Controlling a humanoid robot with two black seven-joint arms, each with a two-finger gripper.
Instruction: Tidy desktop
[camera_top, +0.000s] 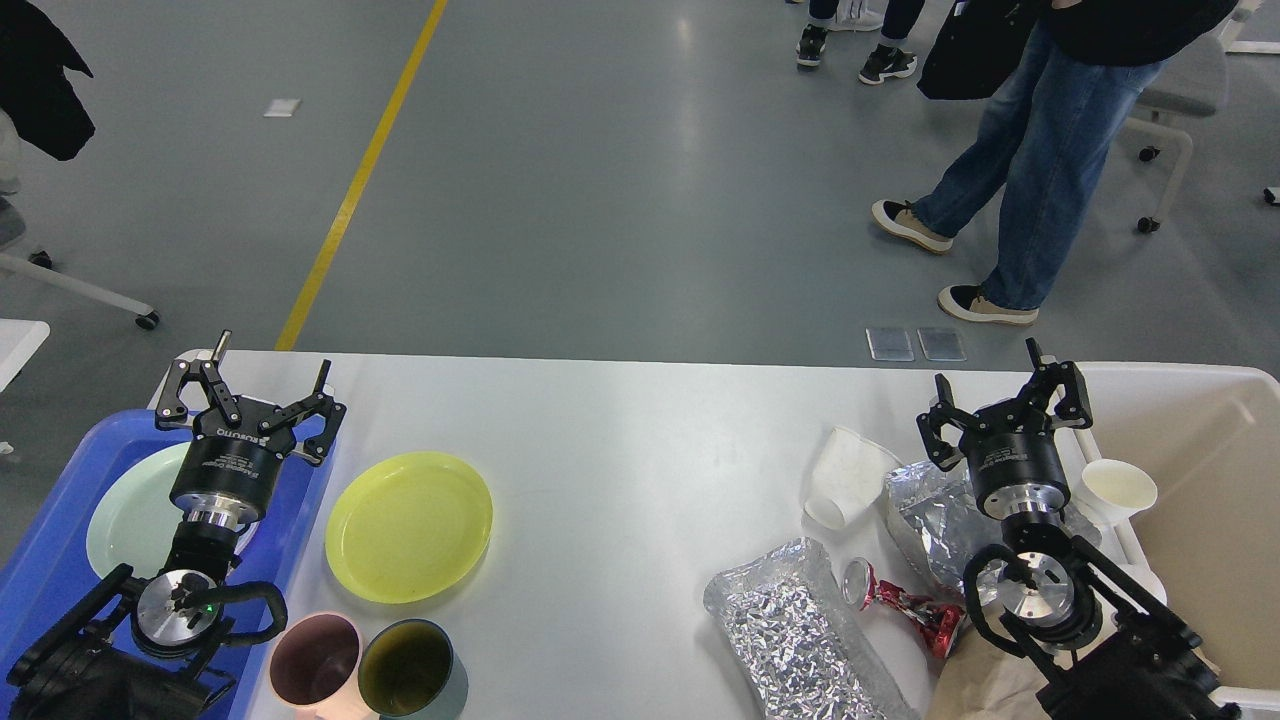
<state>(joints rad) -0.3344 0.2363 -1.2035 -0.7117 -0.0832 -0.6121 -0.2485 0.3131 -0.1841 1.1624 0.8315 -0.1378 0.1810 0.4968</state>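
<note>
Two empty-looking cups (365, 665); blue tray (60, 540) holds pale plate (125, 520).

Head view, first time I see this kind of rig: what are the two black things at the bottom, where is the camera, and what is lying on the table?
The camera sits in the robot's head, looking forward and down. The two black things are its arms. The left gripper hangs open over a blue tray holding a pale green plate. The right gripper is open too, above crumpled foil. Neither holds anything. On the desktop lie a yellow plate, a pink cup and a dark green cup, a tipped white paper cup, a foil bag and a crushed red can. Another white paper cup sits at the edge of the cream bin on the right.
</note>
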